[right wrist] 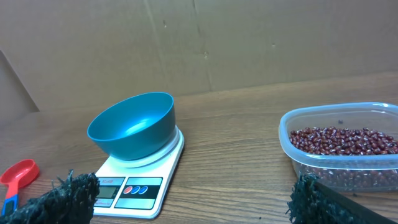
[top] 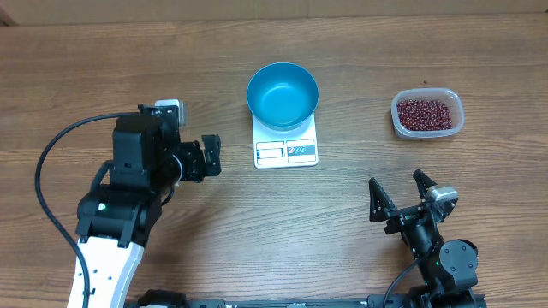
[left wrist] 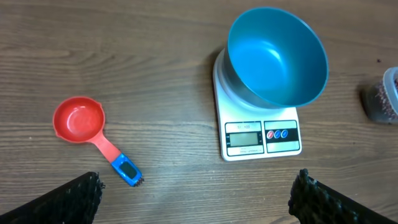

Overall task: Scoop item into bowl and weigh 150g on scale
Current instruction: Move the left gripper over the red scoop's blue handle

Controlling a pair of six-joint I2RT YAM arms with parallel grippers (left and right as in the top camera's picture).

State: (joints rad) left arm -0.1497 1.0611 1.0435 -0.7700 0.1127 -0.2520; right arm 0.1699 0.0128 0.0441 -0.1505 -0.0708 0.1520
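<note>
Fingers on both arms stand spread wide, gripping nothing. The left fingers (left wrist: pixel 78 198) hang above the counter (top: pixel 342 222) close to a red scoop (left wrist: pixel 79 119) (blue-tipped handle), which lies flat to the left of the scale (top: pixel 286 151). The right fingers (right wrist: pixel 65 196) hover nearer the counter's front. On the scale rests the blue bowl (top: pixel 282 94). The beans (top: pixel 424 112) lie in a clear tub (top: pixel 395 120), well apart on the right.

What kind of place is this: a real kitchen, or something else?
Probably a robot lab bench, not a kitchen: wooden table backed by plain cardboard, left arm and right arm at it, scale, bowl and beans laid out.
</note>
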